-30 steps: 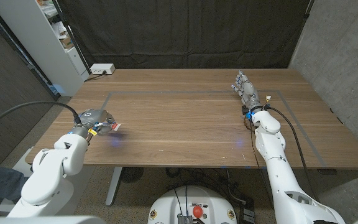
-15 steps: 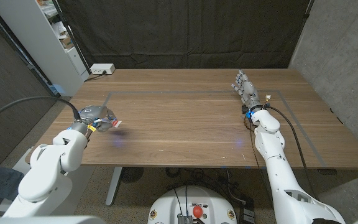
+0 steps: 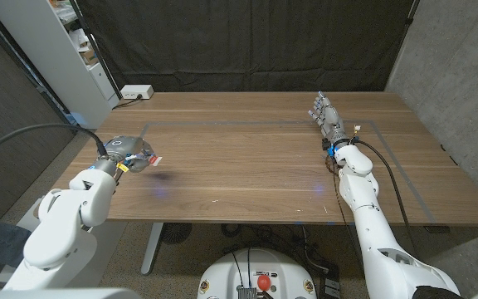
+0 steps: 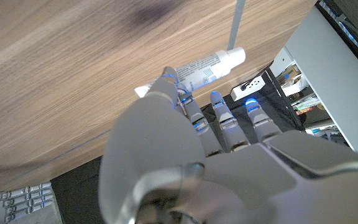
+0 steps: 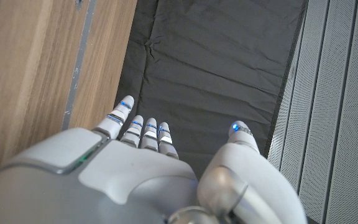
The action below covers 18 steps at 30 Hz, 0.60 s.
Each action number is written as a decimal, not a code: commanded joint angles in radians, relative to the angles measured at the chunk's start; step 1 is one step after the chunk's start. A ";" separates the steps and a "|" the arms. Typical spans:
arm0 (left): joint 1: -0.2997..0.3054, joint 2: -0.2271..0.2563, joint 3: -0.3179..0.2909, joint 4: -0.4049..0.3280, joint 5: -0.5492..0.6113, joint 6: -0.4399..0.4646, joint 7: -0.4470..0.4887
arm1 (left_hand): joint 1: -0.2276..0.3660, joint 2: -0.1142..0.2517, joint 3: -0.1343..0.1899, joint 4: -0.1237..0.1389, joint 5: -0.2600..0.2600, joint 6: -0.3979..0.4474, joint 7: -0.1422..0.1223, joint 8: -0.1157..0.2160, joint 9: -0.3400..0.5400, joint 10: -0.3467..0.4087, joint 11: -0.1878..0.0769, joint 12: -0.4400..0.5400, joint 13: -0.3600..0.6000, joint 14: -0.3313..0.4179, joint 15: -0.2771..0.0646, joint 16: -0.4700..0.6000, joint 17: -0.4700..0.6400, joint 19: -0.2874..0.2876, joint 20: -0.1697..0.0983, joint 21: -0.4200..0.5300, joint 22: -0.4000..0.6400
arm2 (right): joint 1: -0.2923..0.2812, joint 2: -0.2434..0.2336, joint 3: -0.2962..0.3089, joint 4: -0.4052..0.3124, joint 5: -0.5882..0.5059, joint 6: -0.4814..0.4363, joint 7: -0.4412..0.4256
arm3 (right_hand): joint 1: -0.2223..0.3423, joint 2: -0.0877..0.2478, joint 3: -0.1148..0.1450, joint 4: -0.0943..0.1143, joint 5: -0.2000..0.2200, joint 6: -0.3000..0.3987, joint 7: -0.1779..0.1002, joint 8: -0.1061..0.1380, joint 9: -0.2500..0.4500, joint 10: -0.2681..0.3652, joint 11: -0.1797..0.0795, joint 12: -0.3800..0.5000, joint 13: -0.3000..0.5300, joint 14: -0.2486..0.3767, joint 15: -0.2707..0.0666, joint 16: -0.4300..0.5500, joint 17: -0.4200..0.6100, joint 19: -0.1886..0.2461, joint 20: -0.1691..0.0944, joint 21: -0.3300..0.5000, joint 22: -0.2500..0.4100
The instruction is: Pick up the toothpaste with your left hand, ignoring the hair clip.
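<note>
My left hand (image 3: 129, 154) is lifted over the table's left side and grips a white toothpaste tube (image 3: 149, 159), whose red-tipped end pokes out to the right. A dark shadow lies on the wood below it. In the left wrist view the tube (image 4: 205, 67) runs across the fingertips (image 4: 169, 78) of the left hand (image 4: 185, 149), white cap outward. My right hand (image 3: 327, 116) stands at the table's far right with its fingers apart and nothing in it; the right wrist view shows the right hand (image 5: 142, 168) spread against a dark curtain.
A wooden table (image 3: 256, 166) with a taped grey rectangle outline (image 3: 222, 123). A white power strip (image 3: 136, 91) lies at the back left corner. A white shelf unit (image 3: 65, 50) stands beyond the left edge. Black curtain behind.
My left hand has risen and drawn slightly back toward the far left with the tube in it; the shadow on the wood has spread. The right arm is unchanged.
</note>
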<state>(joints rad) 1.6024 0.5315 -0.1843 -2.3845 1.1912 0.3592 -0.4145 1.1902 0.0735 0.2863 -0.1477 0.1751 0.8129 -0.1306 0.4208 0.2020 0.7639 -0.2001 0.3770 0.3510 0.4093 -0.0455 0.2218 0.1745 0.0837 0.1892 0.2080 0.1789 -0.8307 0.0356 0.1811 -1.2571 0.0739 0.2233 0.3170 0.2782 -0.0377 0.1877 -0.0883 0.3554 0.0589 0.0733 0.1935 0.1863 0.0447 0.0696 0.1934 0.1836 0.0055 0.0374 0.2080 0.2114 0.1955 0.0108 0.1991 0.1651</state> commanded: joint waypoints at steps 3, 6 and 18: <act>-0.005 -0.016 -0.019 -0.022 0.012 -0.031 -0.003 | 0.003 0.011 -0.007 -0.002 0.002 0.010 0.000 -0.002 0.005 0.014 0.000 -0.003 0.006 0.011 -0.051 -0.003 0.002 -0.001 -0.002 -0.005 0.003 | 0.010 0.002 0.007 0.010 0.002 0.010 0.003 | 0.002 0.012 -0.004 0.002 0.004 0.008 0.000 0.004 0.002 0.003 0.002 0.002 0.005 0.005 0.000 0.003 0.002 0.012 0.000 -0.005 0.006; -0.007 -0.015 -0.022 -0.027 0.021 -0.036 -0.008 | 0.002 0.010 -0.008 -0.001 0.002 0.014 0.000 0.000 0.006 0.016 -0.001 -0.004 0.007 0.012 -0.052 -0.003 0.002 -0.001 -0.005 -0.005 0.003 | 0.008 0.002 0.007 0.006 0.000 0.009 0.001 | 0.003 0.013 -0.004 0.002 0.003 0.008 0.001 0.004 0.002 0.004 0.002 0.002 0.005 0.005 0.000 0.003 0.002 0.013 0.000 -0.005 0.006; -0.022 -0.028 -0.046 -0.057 0.048 -0.053 -0.026 | 0.001 0.010 -0.011 -0.001 0.002 0.021 -0.001 0.002 0.006 0.024 -0.003 -0.007 0.012 0.014 -0.053 -0.005 0.002 -0.002 -0.006 -0.005 0.003 | 0.002 0.003 0.006 -0.005 0.001 0.008 -0.004 | 0.004 0.016 -0.004 0.002 0.003 0.012 0.002 0.005 0.002 0.006 0.002 0.002 0.005 0.006 0.000 0.003 0.002 0.013 0.000 -0.005 0.006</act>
<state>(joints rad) 1.5929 0.5110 -0.2077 -2.4178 1.2206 0.3283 -0.4261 1.1919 0.0751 0.2781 -0.1477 0.1742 0.8240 -0.1306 0.4207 0.2067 0.7750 -0.2003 0.3733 0.3606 0.4129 -0.0489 0.2181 0.1745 0.0801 0.1856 0.2030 0.1788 -0.8243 0.0372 0.1866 -1.2541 0.0754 0.2305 0.3181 0.2797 -0.0285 0.1878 -0.0882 0.3554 0.0626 0.0770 0.1935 0.1863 0.0447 0.0696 0.1934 0.1836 0.0092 0.0337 0.2080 0.2113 0.1955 0.0108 0.1991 0.1702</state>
